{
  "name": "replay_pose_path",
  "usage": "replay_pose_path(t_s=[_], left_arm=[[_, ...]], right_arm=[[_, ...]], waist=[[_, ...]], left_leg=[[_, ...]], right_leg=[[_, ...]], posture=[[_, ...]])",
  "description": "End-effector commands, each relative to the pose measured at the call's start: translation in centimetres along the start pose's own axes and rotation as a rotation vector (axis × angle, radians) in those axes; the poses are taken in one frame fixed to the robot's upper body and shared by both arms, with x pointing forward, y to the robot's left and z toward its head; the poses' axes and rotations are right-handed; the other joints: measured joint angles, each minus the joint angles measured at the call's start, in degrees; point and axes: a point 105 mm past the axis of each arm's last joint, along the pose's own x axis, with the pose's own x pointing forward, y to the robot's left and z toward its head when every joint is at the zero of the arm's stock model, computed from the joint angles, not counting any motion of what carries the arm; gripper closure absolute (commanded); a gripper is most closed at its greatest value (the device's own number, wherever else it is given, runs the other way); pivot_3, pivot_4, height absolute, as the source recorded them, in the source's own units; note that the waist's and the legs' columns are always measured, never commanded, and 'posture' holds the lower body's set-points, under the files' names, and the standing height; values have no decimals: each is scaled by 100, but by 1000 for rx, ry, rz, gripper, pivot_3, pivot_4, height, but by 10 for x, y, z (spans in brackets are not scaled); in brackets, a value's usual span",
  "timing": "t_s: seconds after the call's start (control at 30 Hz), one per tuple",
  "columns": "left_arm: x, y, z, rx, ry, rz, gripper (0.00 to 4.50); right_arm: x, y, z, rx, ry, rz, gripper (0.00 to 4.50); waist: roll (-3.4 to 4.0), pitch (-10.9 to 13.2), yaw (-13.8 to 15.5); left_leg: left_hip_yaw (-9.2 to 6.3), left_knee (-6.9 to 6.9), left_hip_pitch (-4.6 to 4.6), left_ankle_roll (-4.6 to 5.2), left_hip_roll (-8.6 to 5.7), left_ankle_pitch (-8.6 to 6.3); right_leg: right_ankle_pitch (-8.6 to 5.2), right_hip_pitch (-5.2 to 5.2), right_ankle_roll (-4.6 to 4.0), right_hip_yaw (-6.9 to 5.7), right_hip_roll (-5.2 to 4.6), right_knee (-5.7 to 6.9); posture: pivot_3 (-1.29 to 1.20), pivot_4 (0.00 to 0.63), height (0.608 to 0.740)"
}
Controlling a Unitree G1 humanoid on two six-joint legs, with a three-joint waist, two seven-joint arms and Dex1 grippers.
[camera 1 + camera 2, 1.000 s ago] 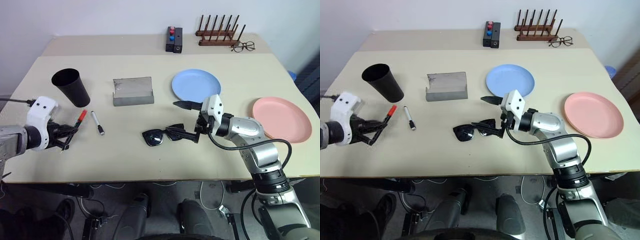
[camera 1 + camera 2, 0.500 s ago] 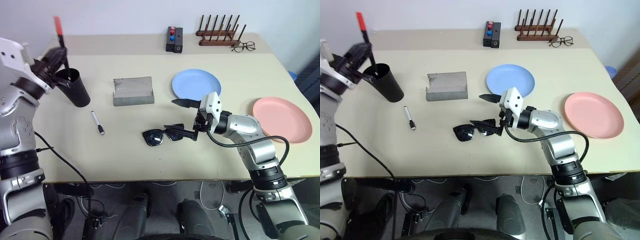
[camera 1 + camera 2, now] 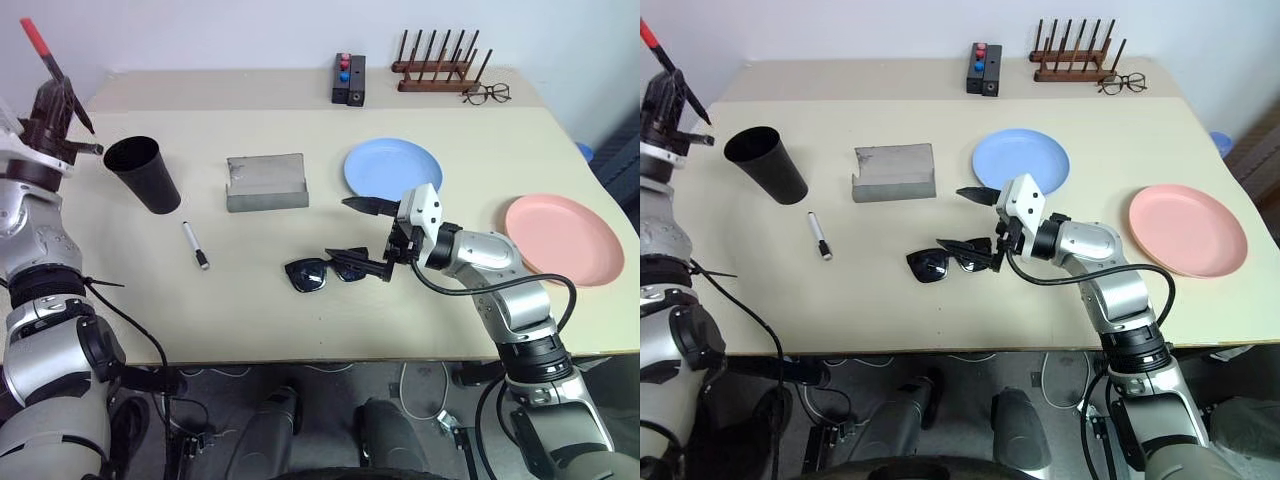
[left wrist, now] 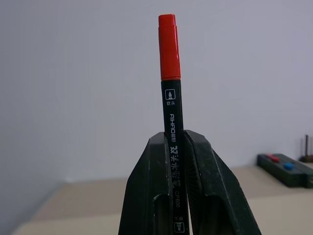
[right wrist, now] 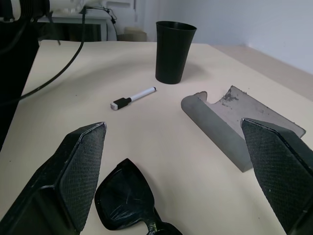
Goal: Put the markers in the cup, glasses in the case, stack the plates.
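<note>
Beige surface (image 3: 300,320), pale wall behind. Since a second ago the left end effector (image 3: 52,95) has swung up from the near edge, pinching the red-capped marker (image 4: 170,98) upright, just beside the black cup (image 3: 145,175), so a drop-in looks close. A white marker (image 3: 195,245) lies on the surface. The right end effector (image 3: 365,238) hangs spread over the sunglasses (image 3: 325,270), unmoved.

Black cup (image 3: 143,174), grey case (image 3: 265,182) — light blue plate (image 3: 393,169), salmon pink plate (image 3: 563,238), red-capped marker (image 4: 171,112).

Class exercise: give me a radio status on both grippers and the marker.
Left gripper shut on red-capped marker, raised beside cup. Right gripper open over sunglasses.
</note>
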Motion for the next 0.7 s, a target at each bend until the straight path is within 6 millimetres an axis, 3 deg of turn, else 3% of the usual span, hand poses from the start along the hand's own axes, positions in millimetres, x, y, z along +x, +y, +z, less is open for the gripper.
replay_pose_path(t_s=[0.03,0.17,0.57,0.7], left_arm=[[1,3,4,-23,-43,14,4430],[-1,-6,-14,-59,-1,-5,4430],[-4,-10,-24,-52,33,-10,4430],[-2,-12,-22,-52,21,-24,2689]], right_arm=[[-2,1,13,-39,-29,4,0],[-1,1,14,-41,-31,4,0],[-2,0,14,-49,-25,-6,0],[-2,-1,14,-52,-24,-11,0]], waist=[[0,0,-2],[-1,0,1],[-4,-2,-108],[-4,-2,-132]], left_leg=[[0,0,0,0,0,0],[0,2,0,0,0,0],[-1,5,0,-4,0,4],[-2,4,0,-6,0,6]], right_leg=[[0,0,0,0,0,0],[0,1,0,0,1,4],[0,6,0,1,2,20],[0,2,0,2,3,31]], posture=[[0,150,738],[0,150,738],[0,150,738],[0,150,738]])
